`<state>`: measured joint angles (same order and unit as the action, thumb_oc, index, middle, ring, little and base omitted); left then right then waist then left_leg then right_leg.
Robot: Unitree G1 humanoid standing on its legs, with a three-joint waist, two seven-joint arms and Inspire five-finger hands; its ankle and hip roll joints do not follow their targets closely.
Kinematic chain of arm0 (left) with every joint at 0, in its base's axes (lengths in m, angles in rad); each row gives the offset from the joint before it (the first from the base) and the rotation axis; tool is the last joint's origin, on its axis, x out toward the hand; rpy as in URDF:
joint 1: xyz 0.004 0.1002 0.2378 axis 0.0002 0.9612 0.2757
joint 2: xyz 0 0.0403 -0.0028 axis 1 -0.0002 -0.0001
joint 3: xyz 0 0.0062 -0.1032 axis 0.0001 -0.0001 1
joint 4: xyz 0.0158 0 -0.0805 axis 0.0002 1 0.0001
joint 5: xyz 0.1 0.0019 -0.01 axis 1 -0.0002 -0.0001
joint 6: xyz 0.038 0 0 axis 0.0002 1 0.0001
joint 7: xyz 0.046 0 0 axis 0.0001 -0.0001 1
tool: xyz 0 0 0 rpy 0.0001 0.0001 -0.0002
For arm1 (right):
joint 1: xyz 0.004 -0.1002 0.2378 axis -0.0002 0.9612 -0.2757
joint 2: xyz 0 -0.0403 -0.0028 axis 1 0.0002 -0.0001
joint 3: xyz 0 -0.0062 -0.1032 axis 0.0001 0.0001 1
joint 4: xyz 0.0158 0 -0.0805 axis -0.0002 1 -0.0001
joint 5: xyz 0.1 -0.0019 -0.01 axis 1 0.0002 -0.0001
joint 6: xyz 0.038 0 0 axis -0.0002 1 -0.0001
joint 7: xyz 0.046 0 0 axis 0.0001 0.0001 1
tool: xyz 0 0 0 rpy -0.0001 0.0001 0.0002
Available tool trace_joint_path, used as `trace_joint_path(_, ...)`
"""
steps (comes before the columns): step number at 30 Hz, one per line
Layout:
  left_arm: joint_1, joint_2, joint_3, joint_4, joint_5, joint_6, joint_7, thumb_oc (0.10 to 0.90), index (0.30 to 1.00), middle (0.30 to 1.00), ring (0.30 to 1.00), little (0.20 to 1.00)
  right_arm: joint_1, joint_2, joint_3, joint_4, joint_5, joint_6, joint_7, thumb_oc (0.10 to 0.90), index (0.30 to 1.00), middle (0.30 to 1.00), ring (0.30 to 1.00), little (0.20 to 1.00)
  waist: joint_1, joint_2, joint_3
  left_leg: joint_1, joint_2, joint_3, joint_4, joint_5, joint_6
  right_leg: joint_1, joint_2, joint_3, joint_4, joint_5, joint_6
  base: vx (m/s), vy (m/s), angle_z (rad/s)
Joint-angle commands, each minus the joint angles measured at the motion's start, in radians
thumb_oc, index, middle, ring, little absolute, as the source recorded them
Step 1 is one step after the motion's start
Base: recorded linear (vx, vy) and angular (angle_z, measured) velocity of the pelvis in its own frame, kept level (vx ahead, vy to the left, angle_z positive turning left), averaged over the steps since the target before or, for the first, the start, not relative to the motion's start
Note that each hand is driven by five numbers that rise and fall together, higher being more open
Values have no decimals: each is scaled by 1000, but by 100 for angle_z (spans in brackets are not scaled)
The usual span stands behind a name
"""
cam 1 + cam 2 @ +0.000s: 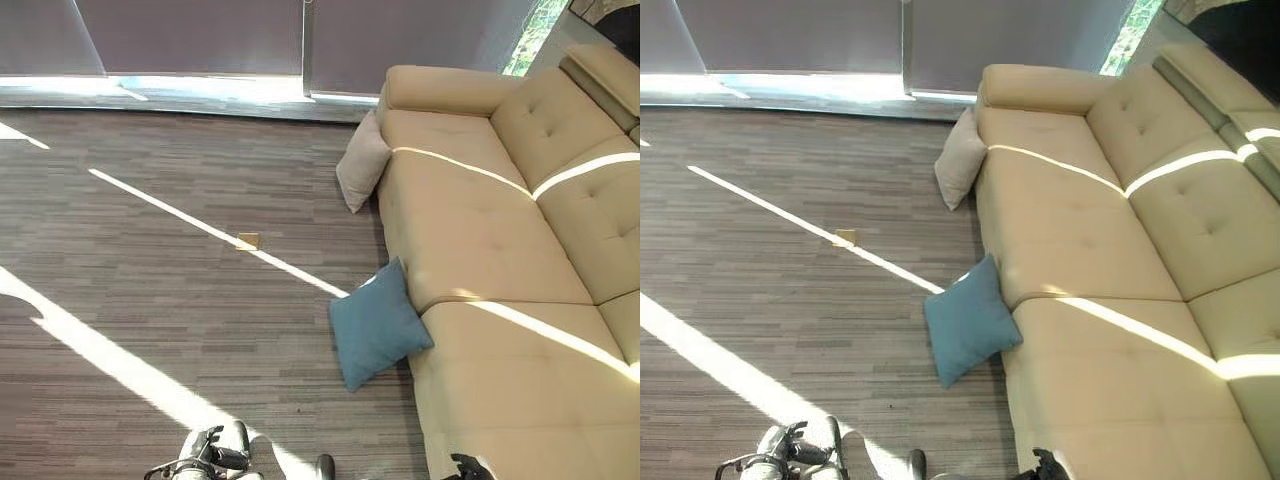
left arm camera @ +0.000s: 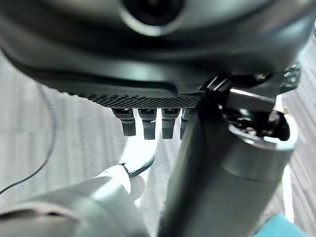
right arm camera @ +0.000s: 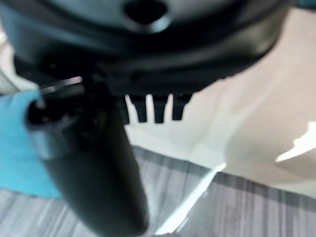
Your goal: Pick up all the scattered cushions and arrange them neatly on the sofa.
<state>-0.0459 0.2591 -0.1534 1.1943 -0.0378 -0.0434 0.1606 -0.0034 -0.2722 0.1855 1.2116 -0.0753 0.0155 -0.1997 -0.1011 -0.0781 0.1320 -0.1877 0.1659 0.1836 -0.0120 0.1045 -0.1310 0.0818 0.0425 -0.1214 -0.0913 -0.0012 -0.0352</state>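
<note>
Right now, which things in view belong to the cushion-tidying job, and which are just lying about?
Part of the job:
- blue cushion, on the floor, leaning against the sofa front
- beige cushion, on the floor by the far armrest
- sofa

Just lying about:
- small tan square on the floor

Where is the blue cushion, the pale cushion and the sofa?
blue cushion (image 1: 375, 325): left eye view, middle of its face.
pale cushion (image 1: 362, 162): left eye view, middle of its side.
sofa (image 1: 470, 215): left eye view, bare seat.
</note>
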Motion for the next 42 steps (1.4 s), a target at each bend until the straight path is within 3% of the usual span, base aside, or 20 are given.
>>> trace_joint_path(1, 33, 45, -4, 15, 6, -7, 11, 800, 900, 900, 900, 900, -8, -21, -15, -9, -3, -7, -22, 800, 900, 900, 900, 900, 9, -5, -25, 13, -57, 2, 68, -59, 49, -35, -132, 35, 151, -103, 140, 254, 290, -33)
trace_joint_path(4, 29, 47, -10, 15, 8, -8, 12, 800, 900, 900, 900, 900, -16, -13, -12, -7, -1, -8, -18, 800, 900, 900, 900, 900, 12, -4, -32, 45, -93, -1, 56, -81, 80, -69, -151, 53, 254, -77, 156, 223, 292, -4)
trace_joint_path(5, 21, 56, -7, 10, -1, -6, 15, 800, 900, 900, 900, 900, -30, -6, -3, -15, 4, -8, -14, 800, 900, 900, 900, 900, 9, -2, -18, 80, -115, 6, 37, -98, 110, -134, -170, 76, 401, -12, 170, 239, 371, 9)
trace_joint_path(6, 18, 60, -1, 7, -10, -5, 17, 800, 900, 900, 900, 900, -41, -3, 2, -23, 7, -8, -14, 800, 900, 900, 900, 900, 9, 3, -12, 92, -117, 13, 24, -100, 121, -173, -173, 78, 460, 17, 171, 210, 351, -2)
trace_joint_path(9, 16, 71, 2, 11, -21, -7, 19, 800, 900, 900, 900, 900, -53, 11, 21, -45, 9, -15, -12, 800, 900, 900, 900, 900, 5, 17, -3, 140, -118, 35, -12, -115, 128, -251, -180, 26, 511, 25, 161, 177, 178, -8)
trace_joint_path(12, 18, 76, 7, 18, -19, -4, 12, 800, 900, 900, 900, 900, -56, 9, 33, -43, 3, -14, -11, 800, 900, 900, 900, 900, -10, 16, -5, 181, -139, 34, -35, -136, 127, -276, -134, -13, 399, -17, 150, 292, 136, -18)
trace_joint_path(17, 21, 63, 30, 41, -24, -2, 4, 800, 900, 900, 900, 900, -46, 9, 21, -22, -6, -4, -13, 800, 900, 900, 900, 900, -34, 1, -5, 257, -183, 31, -48, -206, 130, -341, -93, -129, 210, 18, 180, 300, 82, -22)
trace_joint_path(20, 20, 57, 26, 43, -17, -4, 0, 800, 900, 900, 900, 900, -27, 6, 11, -15, -1, -2, -10, 800, 900, 900, 900, 900, -52, -6, 1, 272, -201, 32, -29, -222, 136, -326, -83, -121, 180, 31, 169, 246, 42, 0)
trace_joint_path(23, 23, 39, 3, 43, 0, -7, -6, 800, 900, 900, 900, 900, 18, -2, -30, 13, 26, -2, -8, 800, 900, 900, 900, 900, -89, -1, -26, 300, -202, 28, 70, -283, 104, -270, -77, -90, 171, 16, 131, 342, 3, 5)
trace_joint_path(25, 23, 35, -9, 37, 7, -6, -10, 800, 900, 900, 900, 900, 20, -8, -38, 17, 35, -3, -7, 800, 900, 900, 900, 900, -103, 1, -31, 271, -175, 39, 206, -245, 62, -233, -70, -81, 146, 7, 109, 204, -35, 44)
trace_joint_path(26, 23, 35, -8, 37, 7, -6, -10, 800, 900, 900, 900, 900, 20, -7, -38, 17, 35, -3, -7, 800, 900, 900, 900, 900, -103, 1, -32, 271, -175, 39, 206, -245, 62, -234, -71, -81, 146, 7, 109, 210, -113, 40)
trace_joint_path(27, 1, 43, -26, 9, -1, -5, -9, 800, 900, 900, 900, 900, 0, -23, -34, 13, 48, -3, -18, 800, 900, 900, 900, 900, -79, -35, -4, 108, -145, 17, 537, -167, 27, -170, -66, -34, 119, -6, 69, 132, -92, 13)
trace_joint_path(29, -1, 43, -27, 4, -7, -5, -10, 800, 900, 900, 900, 900, -2, -26, -34, 9, 55, -2, -14, 800, 900, 900, 900, 900, -73, -46, -4, 77, -143, 15, 551, -177, 41, -163, -70, -20, 121, -15, 67, 184, 12, -16)
trace_joint_path(31, 3, 40, -27, 3, -12, -5, -9, 800, 900, 900, 900, 900, -7, -31, -25, -6, 56, -3, -17, 800, 900, 900, 900, 900, -56, -55, -8, 40, -116, -18, 438, -242, 78, -132, -79, 42, 111, -39, 87, 229, 145, -74)
trace_joint_path(33, 5, 41, -29, 6, -10, -8, -9, 800, 900, 900, 900, 900, -8, -33, -20, -9, 53, -5, -16, 800, 900, 900, 900, 900, -49, -59, -10, 28, -116, -48, 391, -251, 83, -126, -82, 70, 112, -45, 95, 188, 139, -70)
trace_joint_path(34, 5, 42, -30, 11, -11, -11, -9, 800, 900, 900, 900, 900, -9, -34, -14, -12, 50, -6, -16, 800, 900, 900, 900, 900, -37, -61, -13, 8, -119, -105, 315, -229, 79, -119, -81, 103, 110, -50, 102, 384, 310, -85)
trace_joint_path(35, 2, 39, -32, 15, -23, -14, -9, 800, 900, 900, 900, 900, -12, -35, -12, -13, 50, -10, -19, 800, 900, 900, 900, 900, -20, -50, -9, -10, -115, -223, 198, -158, 57, -102, -68, 159, 120, -65, 105, 280, 235, -70)
trace_joint_path(37, -1, 37, -35, 16, -32, -15, -8, 800, 900, 900, 900, 900, -15, -36, -12, -13, 49, -11, -21, 800, 900, 900, 900, 900, -19, -45, -10, -26, -113, -261, 170, -130, 52, -102, -69, 179, 130, -72, 105, 202, 201, -115)
trace_joint_path(39, 5, 30, -33, 40, -25, -10, -12, 800, 900, 900, 900, 900, -9, -32, -23, -13, 48, -10, -14, 800, 900, 900, 900, 900, -27, -24, -19, 24, -98, -252, 95, -131, 55, -101, -71, 190, 157, -96, 114, 220, 317, -95)
trace_joint_path(42, 12, 34, -31, 47, -6, -8, -11, 800, 900, 900, 900, 900, -10, -16, -25, -13, 43, -7, -12, 800, 900, 900, 900, 900, -33, -18, -30, 53, -116, -200, 82, -141, 82, -133, -100, 225, 214, -84, 137, 219, 396, -65)
